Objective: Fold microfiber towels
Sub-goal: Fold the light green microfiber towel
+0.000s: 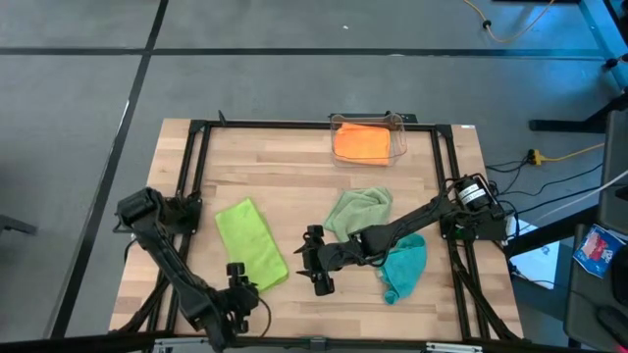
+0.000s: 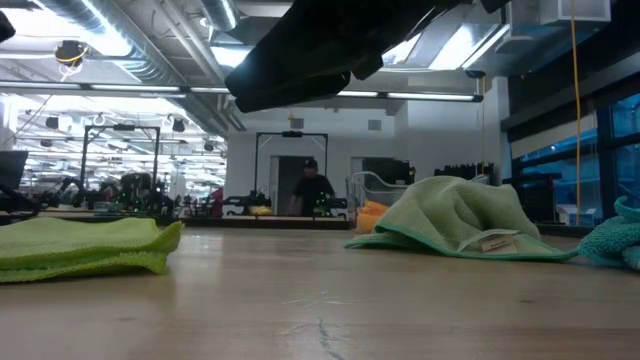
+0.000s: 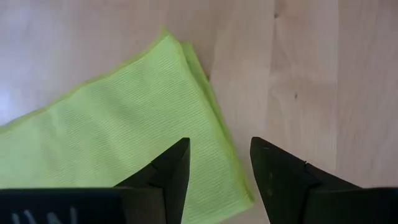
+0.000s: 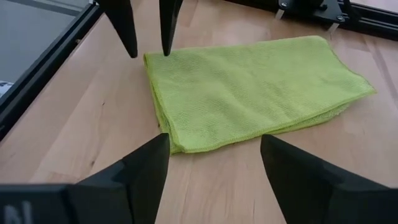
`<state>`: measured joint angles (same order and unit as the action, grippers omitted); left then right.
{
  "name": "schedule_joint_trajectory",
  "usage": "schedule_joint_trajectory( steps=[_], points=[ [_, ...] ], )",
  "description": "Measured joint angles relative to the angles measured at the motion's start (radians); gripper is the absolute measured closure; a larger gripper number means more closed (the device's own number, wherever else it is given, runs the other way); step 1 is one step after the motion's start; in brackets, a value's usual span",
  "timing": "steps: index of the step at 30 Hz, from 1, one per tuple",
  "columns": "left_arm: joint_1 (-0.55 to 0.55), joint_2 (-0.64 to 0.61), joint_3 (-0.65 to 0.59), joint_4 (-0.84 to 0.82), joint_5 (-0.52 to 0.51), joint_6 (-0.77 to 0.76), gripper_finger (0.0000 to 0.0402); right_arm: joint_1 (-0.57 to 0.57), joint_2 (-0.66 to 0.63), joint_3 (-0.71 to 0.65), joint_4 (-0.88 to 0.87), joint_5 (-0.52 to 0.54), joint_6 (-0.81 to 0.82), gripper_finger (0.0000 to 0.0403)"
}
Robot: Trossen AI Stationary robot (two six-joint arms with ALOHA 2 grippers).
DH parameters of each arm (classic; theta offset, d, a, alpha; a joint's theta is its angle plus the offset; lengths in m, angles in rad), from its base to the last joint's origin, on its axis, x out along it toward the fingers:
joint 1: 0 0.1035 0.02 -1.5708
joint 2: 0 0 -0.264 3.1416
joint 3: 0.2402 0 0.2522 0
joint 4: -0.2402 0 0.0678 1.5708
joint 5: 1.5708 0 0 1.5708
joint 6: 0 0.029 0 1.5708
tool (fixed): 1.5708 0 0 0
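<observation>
Towels lie spread over a wooden table point(image 1: 294, 186) between two dark robot arms. The lime green towel point(image 1: 251, 242), already folded into a long strip, lies left of centre, its long axis running diagonally from far-left to near-right. The left pincer point(image 1: 236, 278) hovers just off the strip's near end, fingers parted and empty. The right pincer point(image 1: 316, 263), also wide and empty, sits near the strip's right edge, facing it. Beside the right arm lie the crumpled pale sage towel point(image 1: 358, 211) and, partly under it, the teal towel point(image 1: 403, 267); the right arm is plainly nearer both. The orange towel point(image 1: 361, 143) rests in a clear bin point(image 1: 398, 126) at the far edge.
</observation>
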<state>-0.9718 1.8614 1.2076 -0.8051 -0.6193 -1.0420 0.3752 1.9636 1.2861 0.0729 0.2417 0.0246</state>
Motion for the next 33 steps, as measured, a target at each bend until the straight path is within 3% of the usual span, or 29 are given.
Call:
schedule_joint_trajectory(
  steps=[9,19,24,30,33],
  points=[
    [0.01,0.002,-0.001,0.065,0.028,0.004,0.0239,0.0,0.014,0.002,0.023,-0.018,-0.011,0.0147],
    [0.031,0.002,-0.001,0.072,0.043,-0.001,0.0239,0.0,0.145,0.016,0.134,-0.105,-0.097,0.0147],
    [0.031,0.002,-0.001,0.076,0.044,-0.002,0.0239,0.0,0.233,0.124,0.114,-0.106,-0.152,0.0147],
    [0.028,0.002,-0.001,0.084,0.045,-0.002,0.0239,0.0,0.335,0.278,-0.048,-0.104,-0.189,0.0147],
    [0.028,0.002,-0.001,0.091,0.052,-0.003,0.0239,0.001,0.375,0.339,-0.13,-0.041,-0.191,0.0147]
  ],
)
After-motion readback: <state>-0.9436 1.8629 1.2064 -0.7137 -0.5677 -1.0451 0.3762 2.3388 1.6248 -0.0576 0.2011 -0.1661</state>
